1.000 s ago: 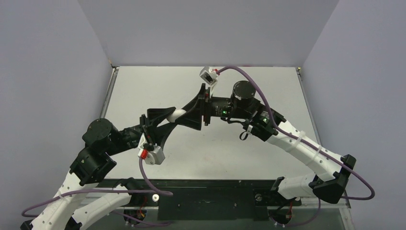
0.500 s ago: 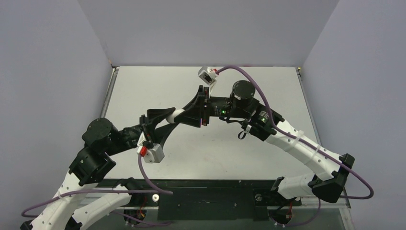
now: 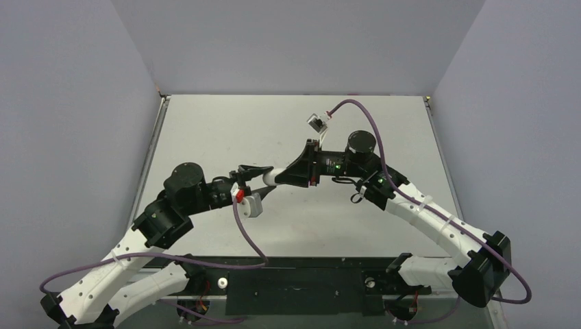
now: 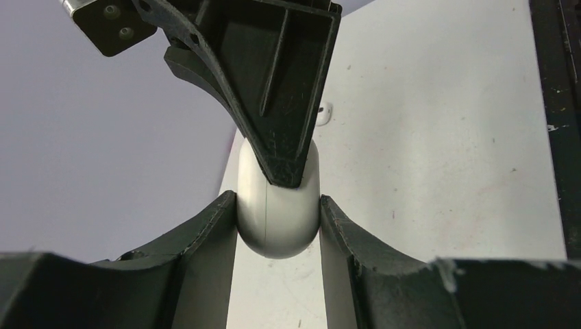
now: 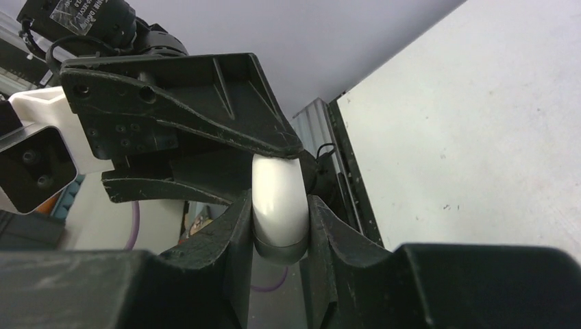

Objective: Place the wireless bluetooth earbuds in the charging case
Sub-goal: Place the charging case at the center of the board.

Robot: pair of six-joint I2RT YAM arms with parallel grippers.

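Observation:
The charging case (image 3: 269,176), glossy white and rounded, hangs above the table's middle, gripped from both sides. My left gripper (image 3: 263,177) is shut on its near end, which shows in the left wrist view (image 4: 277,223) between my fingers (image 4: 205,233). My right gripper (image 3: 278,177) is shut on the other end, seen in the right wrist view (image 5: 277,199). A seam runs along the case and the lid looks shut. One tiny white earbud (image 4: 324,113) lies on the table beyond the case. No earbud can be made out in the top view.
The white table (image 3: 384,130) has a metal rail along its left edge (image 3: 156,137) and grey walls behind and on both sides. A black bar (image 3: 294,274) runs along the near edge by the arm bases. Purple cables loop from both wrists.
Both grippers, still joined on the case, have moved right and a little toward the near edge. The left arm has stretched out; the right arm has drawn back.

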